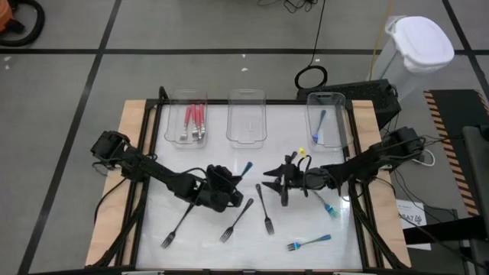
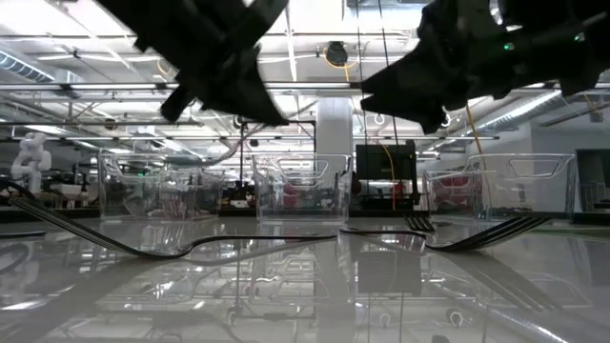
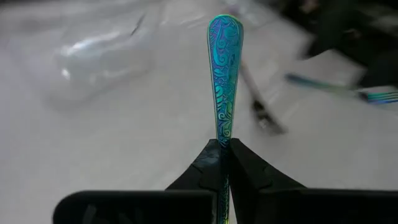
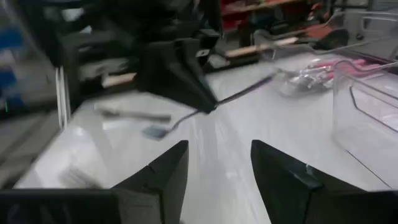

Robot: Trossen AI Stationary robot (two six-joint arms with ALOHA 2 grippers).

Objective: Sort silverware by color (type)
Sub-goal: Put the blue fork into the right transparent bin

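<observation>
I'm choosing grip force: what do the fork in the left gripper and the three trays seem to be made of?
The fork shut in the left gripper: likely metal, with an iridescent blue-teal embossed handle that glints. The trays: apparently clear rigid plastic, see-through and glossy. The right gripper is open and empty.

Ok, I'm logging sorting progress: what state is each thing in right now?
left gripper: shut on blue fork, lifted
right gripper: open, empty
left tray: holds red forks
middle tray: empty
right tray: holds one blue fork
black forks: loose on table
</observation>
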